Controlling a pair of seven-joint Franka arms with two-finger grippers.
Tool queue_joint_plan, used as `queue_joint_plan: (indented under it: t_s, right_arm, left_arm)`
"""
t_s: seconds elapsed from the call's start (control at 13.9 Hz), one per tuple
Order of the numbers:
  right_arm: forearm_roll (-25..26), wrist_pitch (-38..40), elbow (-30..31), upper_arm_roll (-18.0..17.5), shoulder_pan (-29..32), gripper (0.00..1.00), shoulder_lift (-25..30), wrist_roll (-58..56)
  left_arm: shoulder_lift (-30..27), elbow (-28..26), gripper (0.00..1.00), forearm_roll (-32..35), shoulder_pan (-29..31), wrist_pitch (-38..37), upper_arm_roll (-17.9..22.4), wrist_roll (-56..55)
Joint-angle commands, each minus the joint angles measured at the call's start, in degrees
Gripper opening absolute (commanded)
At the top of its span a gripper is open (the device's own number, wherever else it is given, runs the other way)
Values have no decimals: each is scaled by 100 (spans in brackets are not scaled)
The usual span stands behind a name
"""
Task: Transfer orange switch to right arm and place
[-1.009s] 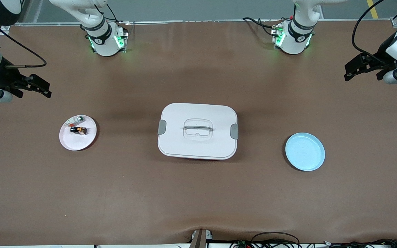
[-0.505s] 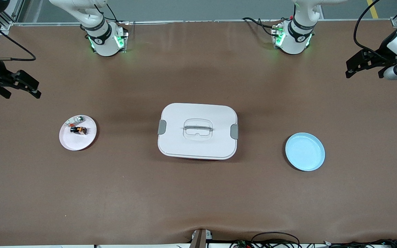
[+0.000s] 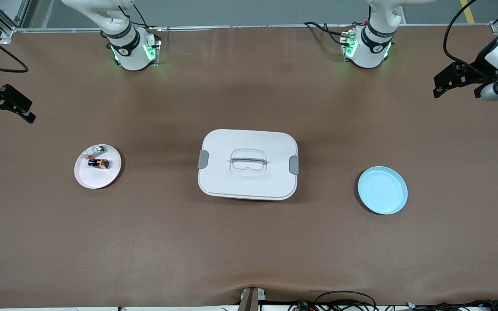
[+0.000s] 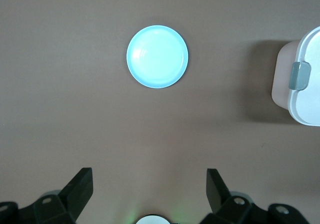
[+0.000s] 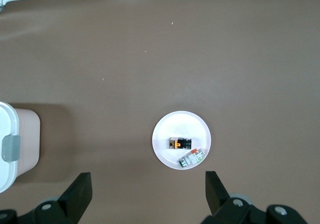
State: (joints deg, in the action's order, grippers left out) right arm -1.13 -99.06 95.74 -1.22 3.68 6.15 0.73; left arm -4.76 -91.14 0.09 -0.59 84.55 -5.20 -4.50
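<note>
Orange switch (image 3: 98, 163) lay on the white plate (image 3: 85, 179), left-centre of frame (placed, evidently), so left end effector (image 3: 455, 80), upper right, and right end effector (image 3: 2, 103), upper left, hung wide and empty above the bench (image 3: 249, 250).

The orange switch (image 3: 98, 163) (image 5: 180, 143) is a tiny black rectangular block with an orange-tan middle part. It lies flat on its long side on a white plate (image 3: 87, 178) toward the right arm's end of the worktop, touched by nothing. The right tool (image 3: 6, 107) hangs open, up in the air well apart from it.
</note>
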Motion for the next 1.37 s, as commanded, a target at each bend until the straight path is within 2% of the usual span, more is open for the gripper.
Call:
queue_joint_plan:
  t_s: [0.0, 0.07, 0.43, 1.3]
  right_arm:
    - [-63, 324, -248, 296, -296, 100, -97, 50]
    - [-63, 439, -266, 437, -410, 100, -97, 50]
    - [-63, 1089, -319, 447, -411, 100, -79, 76]
    - [-54, 1240, -372, 465, -359, 100, -106, -3]
  left_arm:
    - [-148, -88, 100, -9, 41, -61, -16, 116]
    - [-148, -88, 100, -9, 41, -61, -16, 116]
    - [-112, -44, 100, -9, 41, -61, -16, 116]
    - [-60, 79, 100, -10, 41, -61, -7, 81]
